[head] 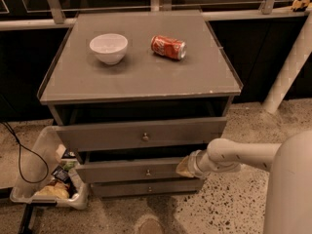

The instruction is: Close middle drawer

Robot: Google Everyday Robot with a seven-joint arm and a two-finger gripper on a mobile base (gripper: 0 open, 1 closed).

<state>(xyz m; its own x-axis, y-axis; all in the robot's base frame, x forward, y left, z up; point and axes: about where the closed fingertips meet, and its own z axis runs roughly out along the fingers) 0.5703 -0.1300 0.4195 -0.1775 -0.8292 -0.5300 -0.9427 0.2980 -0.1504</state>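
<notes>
The grey cabinet has three drawers. The middle drawer (131, 171) has a flat grey front with a small round knob and stands only slightly out from the cabinet, nearly in line with the lowest drawer (146, 188). The uppermost drawer (141, 134) stands pulled out a little. My gripper (186, 166) is at the end of the white arm reaching in from the right. It rests against the right end of the middle drawer's front.
A white bowl (108, 48) and a red soda can (168, 47) lying on its side sit on the cabinet top (141, 77). A clear bin (46, 179) of snack packets stands on the floor at the left, with a black cable beside it. A white post (290, 67) rises at the right.
</notes>
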